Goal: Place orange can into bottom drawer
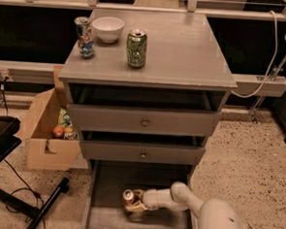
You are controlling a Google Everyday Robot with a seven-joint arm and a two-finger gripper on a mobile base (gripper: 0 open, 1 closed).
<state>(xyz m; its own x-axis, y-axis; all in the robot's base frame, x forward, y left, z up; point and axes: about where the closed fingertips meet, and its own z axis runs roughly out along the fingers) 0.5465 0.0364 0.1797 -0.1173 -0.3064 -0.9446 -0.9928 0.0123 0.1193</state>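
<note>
Placement looks nearly finished: the small orange-brown metal drink can with a silver top (128, 197) is already inside the lowest, deepest grey drawer (109, 181) of the grey three-drawer cabinet (147, 120), which stands pulled out as a long flat tray. The orange can sits toward the middle of the bottom drawer, roughly upright with its silver top facing up. Whether its base rests on the drawer floor or hangs just above it cannot be told. The white arm's two-finger gripper (133, 204) reaches in from the right, low inside the bottom drawer. Its pale fingers (139, 208) are opening around the orange can's body, releasing it from the side. What seems left is to set the can down if it is not yet resting, finish opening the fingers, and draw the arm out without knocking it over. Up on the counter (190, 56) stand a green drink can (136, 48), a blue-and-silver patterned can (83, 36) and a white bowl (108, 29), all well apart from the gripper.
</note>
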